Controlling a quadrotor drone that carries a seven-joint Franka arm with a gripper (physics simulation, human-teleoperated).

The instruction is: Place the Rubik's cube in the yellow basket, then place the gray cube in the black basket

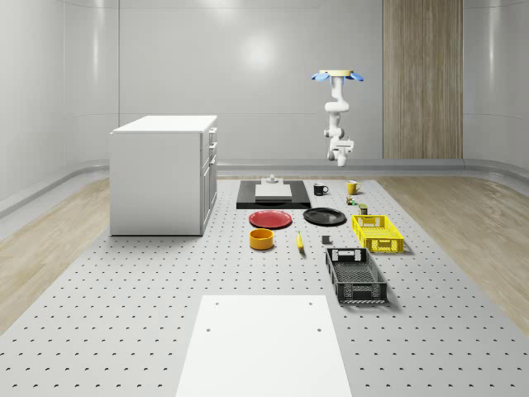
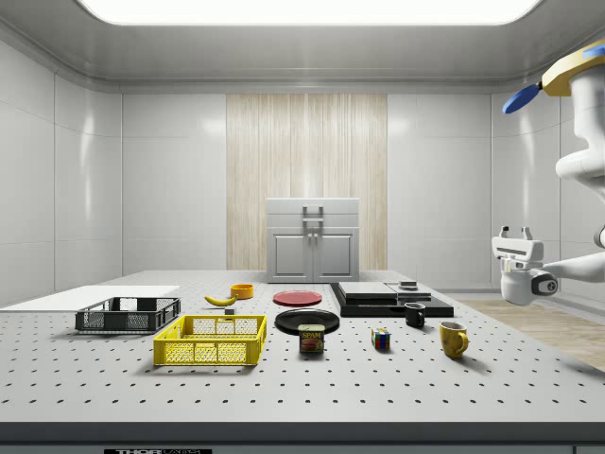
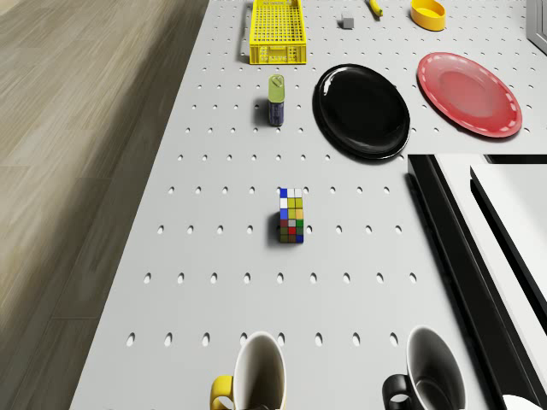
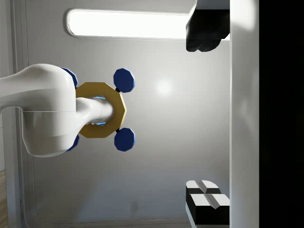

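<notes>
The drone (image 1: 337,75) hovered high in the air above the far end of the counter (image 1: 165,331), its blue rotors level. The white arm (image 1: 335,116) hung beneath the drone, folded back on itself at the elbow. The claw (image 2: 515,231) pointed upward toward the drone's underside, its two fingers (image 4: 204,28) spread wide apart with nothing between them.
</notes>
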